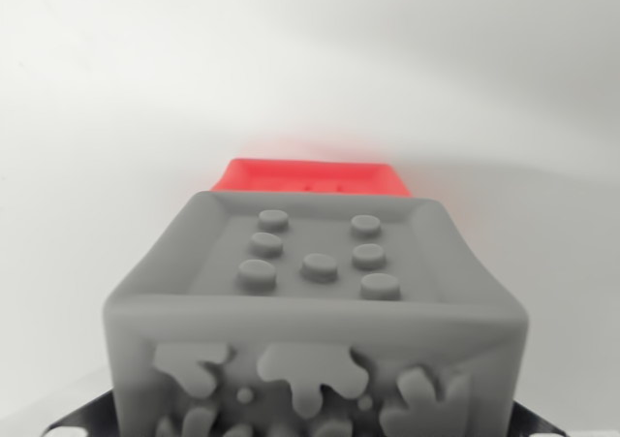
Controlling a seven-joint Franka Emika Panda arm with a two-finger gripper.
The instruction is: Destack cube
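White plain surface (116,117) and backdrop | grey cube (315,301) foreground, red cube (310,177) behind | tool state unclear

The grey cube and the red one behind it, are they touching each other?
Cannot tell. In the wrist view the grey cube fills the foreground and hides everything of the red cube except its top edge, so neither contact nor a gap between them shows.

Only dark claw (310,427) tips show at the bottom corners.
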